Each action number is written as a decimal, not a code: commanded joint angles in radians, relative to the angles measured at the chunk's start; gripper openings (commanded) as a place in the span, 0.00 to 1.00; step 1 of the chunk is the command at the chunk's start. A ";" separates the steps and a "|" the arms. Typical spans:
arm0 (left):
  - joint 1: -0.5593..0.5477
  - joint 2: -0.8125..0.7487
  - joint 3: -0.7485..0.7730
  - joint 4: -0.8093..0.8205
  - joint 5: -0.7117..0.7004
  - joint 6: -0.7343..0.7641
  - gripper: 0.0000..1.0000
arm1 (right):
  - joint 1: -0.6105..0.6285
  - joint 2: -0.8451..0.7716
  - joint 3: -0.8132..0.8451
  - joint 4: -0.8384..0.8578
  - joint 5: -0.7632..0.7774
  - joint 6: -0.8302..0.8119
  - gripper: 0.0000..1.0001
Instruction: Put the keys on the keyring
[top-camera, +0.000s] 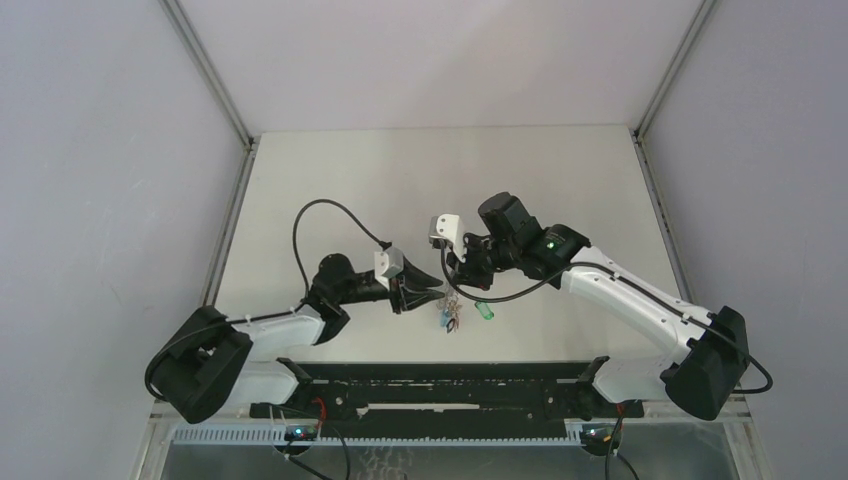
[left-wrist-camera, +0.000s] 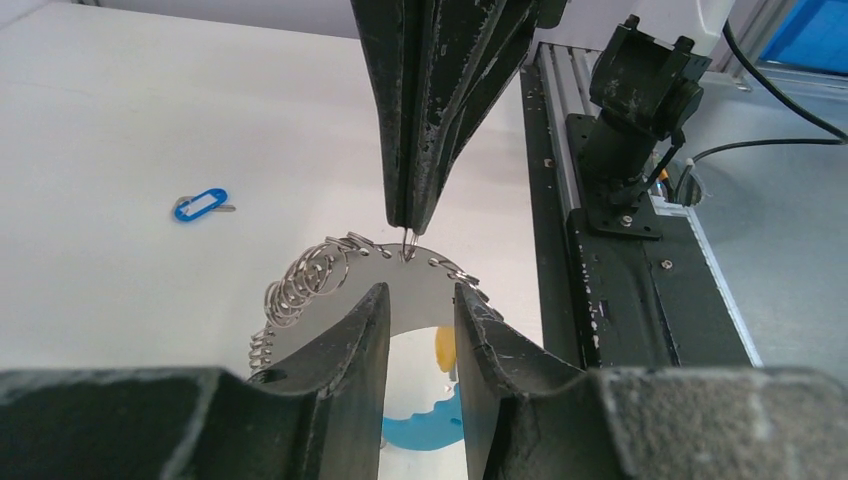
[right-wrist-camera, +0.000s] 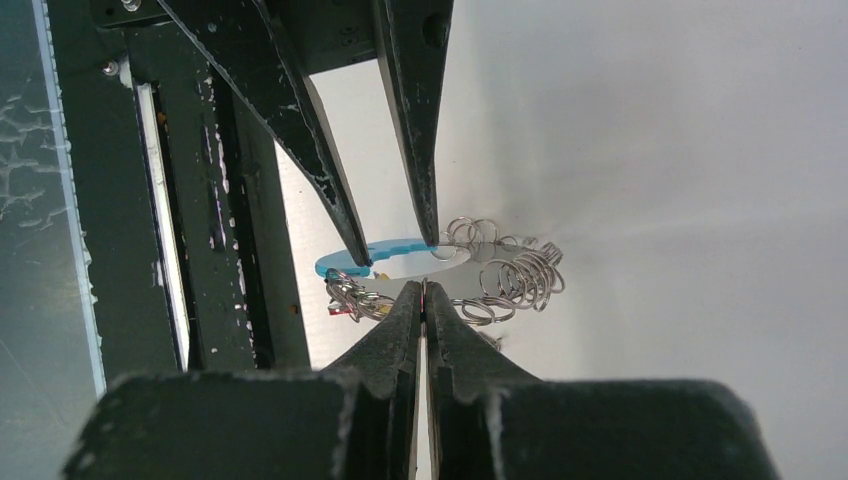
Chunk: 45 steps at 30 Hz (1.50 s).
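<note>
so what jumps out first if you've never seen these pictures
The two grippers meet tip to tip over the near half of the table. The right gripper is pinched shut on one silver link of the keyring, while the left gripper has its fingers parted at the ring's rim, grip unclear. A blue-tagged key lies by itself on the table, apart from the ring.

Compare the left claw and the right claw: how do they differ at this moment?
The left claw is open, its fingers apart; the right claw is shut. The left claw is at the blue sleeve of the keyring; the right claw pinches a silver link on the opposite arc. Both are dark and tapered, and they meet at the keyring.
</note>
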 joint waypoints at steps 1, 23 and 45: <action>-0.018 0.031 0.078 0.083 0.014 -0.024 0.34 | 0.007 -0.006 0.042 0.036 -0.019 -0.014 0.00; -0.019 0.115 0.122 0.095 0.037 -0.024 0.29 | 0.015 -0.004 0.042 0.050 -0.045 -0.018 0.00; -0.025 0.119 0.123 0.115 0.066 -0.044 0.00 | 0.012 -0.034 0.015 0.113 -0.046 0.008 0.00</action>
